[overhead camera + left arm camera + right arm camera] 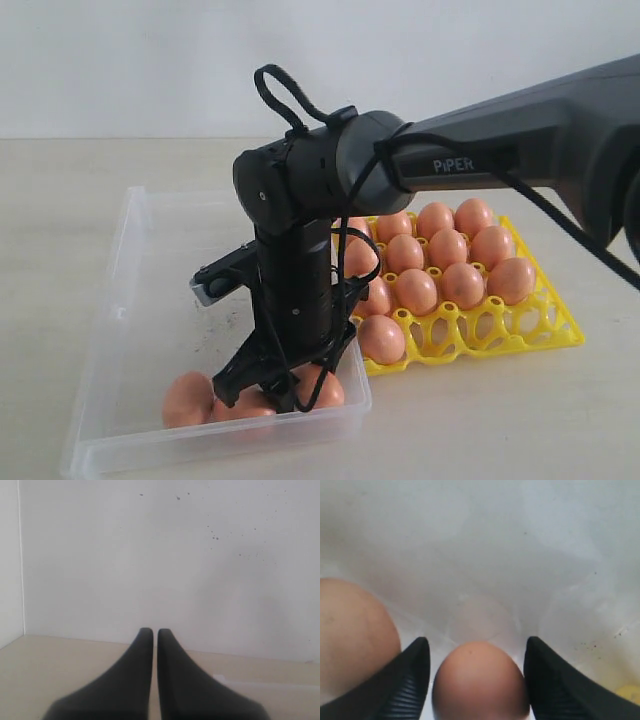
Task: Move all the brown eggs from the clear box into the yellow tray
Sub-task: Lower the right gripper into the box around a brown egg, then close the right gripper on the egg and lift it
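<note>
The clear box (100,300) lies on the left and holds three brown eggs (188,398) bunched in its near right corner. My right gripper (262,395) reaches down into that corner. In the right wrist view it (477,640) is open, its black fingers (412,680) standing on either side of one egg (480,682) with narrow gaps; a second egg (350,640) lies just outside one finger. The yellow tray (520,335) beside the box carries several eggs (447,248). My left gripper (155,630) is shut on nothing, facing a white wall, and is out of the exterior view.
The right arm (500,140) stretches over the tray from the right. The box's low walls (355,405) stand close around the gripper. Dark smudges mark the box floor (215,325). Empty cups (480,325) run along the tray's near row.
</note>
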Robot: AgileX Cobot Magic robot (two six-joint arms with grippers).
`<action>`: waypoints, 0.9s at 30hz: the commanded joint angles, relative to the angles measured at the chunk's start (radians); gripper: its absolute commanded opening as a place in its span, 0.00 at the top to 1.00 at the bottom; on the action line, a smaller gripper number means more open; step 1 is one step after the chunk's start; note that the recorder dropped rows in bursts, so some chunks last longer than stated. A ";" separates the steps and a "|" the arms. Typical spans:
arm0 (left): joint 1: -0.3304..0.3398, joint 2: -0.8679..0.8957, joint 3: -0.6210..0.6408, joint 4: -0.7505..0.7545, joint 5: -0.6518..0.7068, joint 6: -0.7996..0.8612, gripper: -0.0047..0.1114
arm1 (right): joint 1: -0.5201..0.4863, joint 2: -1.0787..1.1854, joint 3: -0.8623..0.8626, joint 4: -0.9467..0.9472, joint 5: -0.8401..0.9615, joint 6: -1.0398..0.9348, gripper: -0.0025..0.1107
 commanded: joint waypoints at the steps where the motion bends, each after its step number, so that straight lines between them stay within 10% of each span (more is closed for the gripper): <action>1: -0.001 -0.002 -0.001 0.004 0.003 0.005 0.93 | 0.000 0.001 -0.004 -0.010 -0.015 -0.136 0.52; 10: -0.001 -0.002 -0.001 0.004 0.003 0.005 0.93 | 0.000 0.001 -0.004 -0.016 0.001 -0.136 0.53; 16: -0.001 -0.002 -0.001 0.004 0.003 0.005 0.93 | 0.000 0.001 -0.004 -0.008 -0.001 -0.130 0.98; 27: -0.001 -0.002 -0.001 0.004 0.003 0.005 0.93 | 0.000 0.001 -0.004 0.057 -0.228 -0.080 0.98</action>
